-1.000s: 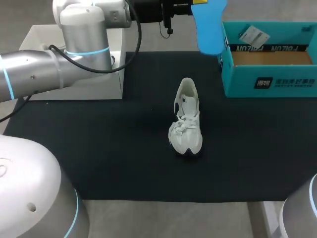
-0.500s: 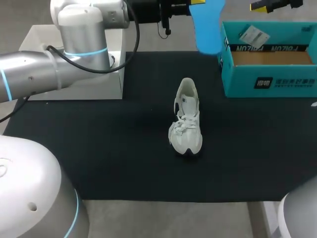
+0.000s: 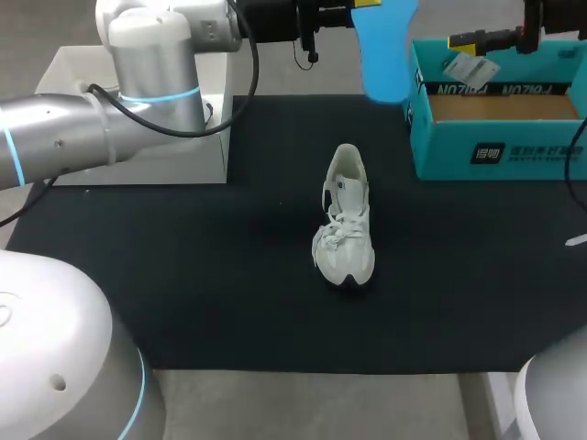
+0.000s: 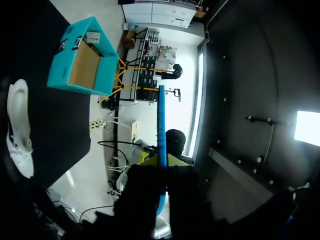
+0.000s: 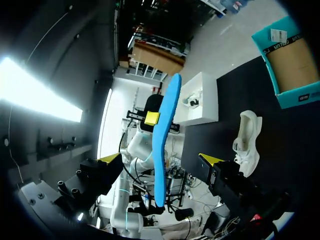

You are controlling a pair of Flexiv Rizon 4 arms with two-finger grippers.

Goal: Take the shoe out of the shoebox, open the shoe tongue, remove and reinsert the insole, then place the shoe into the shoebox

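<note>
Insole [image 3: 385,50] is clamped in your left gripper [image 3: 365,5], whose fingers close on one of its long edges from both sides. It is held roughly level at that gripper's height with its long axis running away from you, well above the counter [image 3: 183,275]. In the left wrist view the insole [image 4: 161,130] runs straight out ahead of the left gripper [image 4: 161,162] as a thin blue edge.

Below the left gripper and back toward you, the shoe [image 3: 347,220] stands on its sole on the dark counter. Its long axis runs away from you, heel opening at the far end and toe at the near end. So the opening is the end nearer the held insole, and the two long axes are roughly parallel.

Your right gripper [image 3: 468,40] is spread wide and holds nothing. It hovers beside the insole over the far wall of the shoebox [image 3: 500,160], fingers aimed toward the left gripper. From its own wrist view the insole [image 5: 164,135] appears ahead, framed between its two yellow tips but touching neither.

Judging by this, reinsertion comes next. You would have to bring the insole down to the shoe and feed it in from the heel end. The left gripper is still well above the shoe, and the free right gripper could steady the shoe.
</note>
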